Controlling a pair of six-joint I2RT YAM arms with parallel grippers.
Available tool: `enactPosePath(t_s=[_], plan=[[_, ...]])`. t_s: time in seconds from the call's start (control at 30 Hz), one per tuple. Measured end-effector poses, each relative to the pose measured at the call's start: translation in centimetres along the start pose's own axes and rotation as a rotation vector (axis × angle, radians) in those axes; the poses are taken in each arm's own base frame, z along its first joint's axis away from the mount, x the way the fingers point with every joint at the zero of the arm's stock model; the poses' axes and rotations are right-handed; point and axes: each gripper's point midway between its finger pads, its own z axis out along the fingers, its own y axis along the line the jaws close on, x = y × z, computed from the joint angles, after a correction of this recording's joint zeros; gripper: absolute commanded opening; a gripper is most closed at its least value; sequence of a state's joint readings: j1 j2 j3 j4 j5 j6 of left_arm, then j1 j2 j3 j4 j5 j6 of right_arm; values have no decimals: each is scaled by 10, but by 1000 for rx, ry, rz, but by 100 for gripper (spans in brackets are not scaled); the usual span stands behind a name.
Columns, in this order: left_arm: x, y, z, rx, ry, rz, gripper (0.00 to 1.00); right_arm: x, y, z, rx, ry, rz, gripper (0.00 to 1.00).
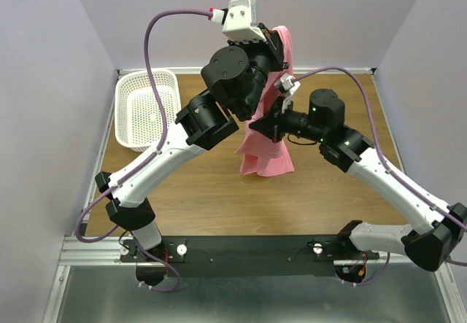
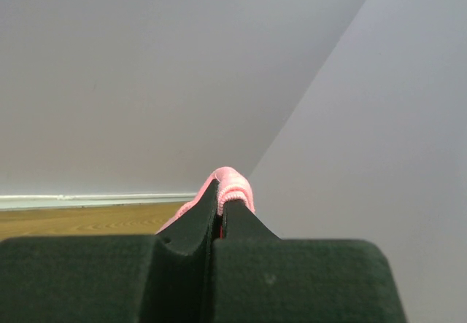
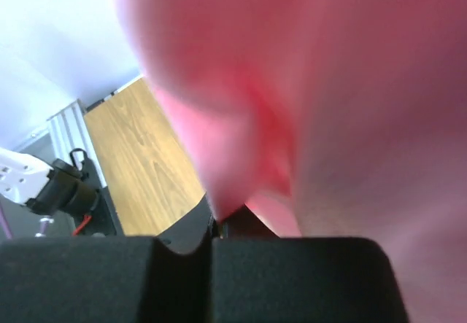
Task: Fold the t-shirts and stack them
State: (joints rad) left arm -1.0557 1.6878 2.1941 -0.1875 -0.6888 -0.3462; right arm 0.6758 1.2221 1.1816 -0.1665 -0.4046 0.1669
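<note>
Dangling the t-shirt from my left gripper, clamped on its edge; right gripper closed on cloth lower down. Light, limp stuff (I'd guess), best gripped at seams

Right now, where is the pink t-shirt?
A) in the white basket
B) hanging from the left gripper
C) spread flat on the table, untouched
B: the t-shirt hangs down from the raised left gripper, which is clamped shut on its edge.
</note>
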Motion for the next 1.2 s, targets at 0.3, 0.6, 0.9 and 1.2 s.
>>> enactPosePath(t_s=[0.3, 0.6, 0.9, 1.2], plan=[[-3, 36, -29, -40, 8, 122, 0, -65, -3, -110, 168, -156, -328, 1], [-65, 15, -91, 282, -78, 175, 0, -192, -20, -243, 677, -382, -605, 1], [-86, -86, -159, 845, -108, 165, 0, -289, 25, -335, 840, -644, -678, 1], [-83, -171, -212, 1072, -92, 70, 0, -318, 68, -390, 859, -837, -715, 1]])
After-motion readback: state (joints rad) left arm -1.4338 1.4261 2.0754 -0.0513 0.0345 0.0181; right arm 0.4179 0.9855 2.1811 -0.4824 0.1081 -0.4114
